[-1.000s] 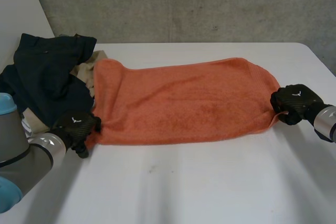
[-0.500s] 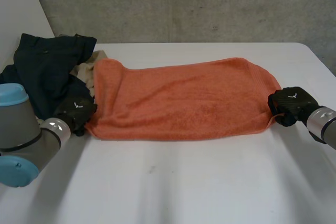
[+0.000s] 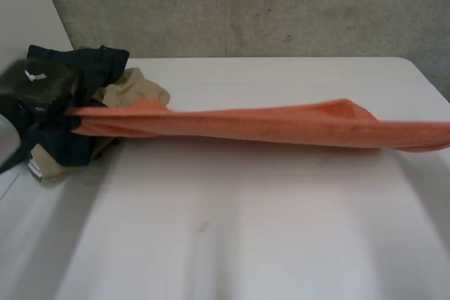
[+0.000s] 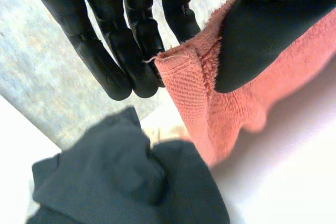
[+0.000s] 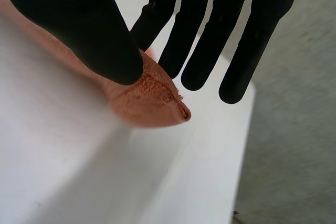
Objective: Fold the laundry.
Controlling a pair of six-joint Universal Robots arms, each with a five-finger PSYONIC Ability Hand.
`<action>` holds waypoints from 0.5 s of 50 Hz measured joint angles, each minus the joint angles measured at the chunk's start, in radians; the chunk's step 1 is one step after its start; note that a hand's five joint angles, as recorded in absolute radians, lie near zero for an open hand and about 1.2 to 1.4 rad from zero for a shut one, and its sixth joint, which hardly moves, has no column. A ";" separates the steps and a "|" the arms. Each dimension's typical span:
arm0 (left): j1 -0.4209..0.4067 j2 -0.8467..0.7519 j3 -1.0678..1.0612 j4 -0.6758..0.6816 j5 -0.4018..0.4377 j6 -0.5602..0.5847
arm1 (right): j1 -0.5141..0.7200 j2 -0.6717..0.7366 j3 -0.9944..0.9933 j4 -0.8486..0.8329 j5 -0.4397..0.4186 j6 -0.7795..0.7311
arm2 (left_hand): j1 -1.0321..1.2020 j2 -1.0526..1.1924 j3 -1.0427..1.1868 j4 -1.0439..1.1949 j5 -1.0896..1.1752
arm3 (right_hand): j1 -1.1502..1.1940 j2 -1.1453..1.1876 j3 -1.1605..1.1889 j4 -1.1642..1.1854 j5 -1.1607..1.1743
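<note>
Head view: left hand [image 3: 39, 83] pinches towel [image 3: 267, 126] edge above table [image 3: 211, 244].

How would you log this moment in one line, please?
orange towel: held stretched above white table | left hand: pinches one corner | right hand: pinches other corner

The towel [image 3: 246, 126] is hanging stretched above the table [image 3: 232, 244], running from its left side across to its right. The left hand [image 3: 39, 88] is pinching the towel's left corner over the clothes heap [image 3: 105, 61], which is lying at the table's far left corner, partly behind that end. The right hand [image 5: 84, 30] is pinching the opposite corner between thumb and fingers, near the table's right edge.
</note>
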 measured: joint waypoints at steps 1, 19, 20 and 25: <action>0.000 0.009 0.006 -0.009 0.004 -0.006 | 0.000 -0.006 -0.005 0.004 0.000 0.003 | 0.000 0.000 0.000 0.000 0.000 | 0.000 0.000 0.000 0.000 0.000; -0.176 -0.496 0.428 -0.087 -0.209 0.091 | 0.193 0.291 -0.234 -0.033 0.162 -0.046 | 0.000 0.002 0.001 0.000 0.000 | 0.000 0.000 0.000 0.000 0.004; -0.186 -0.563 0.502 -0.083 -0.224 0.114 | 0.213 0.332 -0.281 -0.046 0.187 -0.055 | 0.000 0.002 0.001 0.000 0.000 | 0.000 0.000 0.000 0.000 0.004; -0.203 -0.711 0.768 0.012 -0.241 0.104 | 0.269 0.442 -0.490 -0.208 0.269 0.014 | 0.000 0.002 0.002 0.001 0.000 | 0.000 0.000 0.001 0.001 0.004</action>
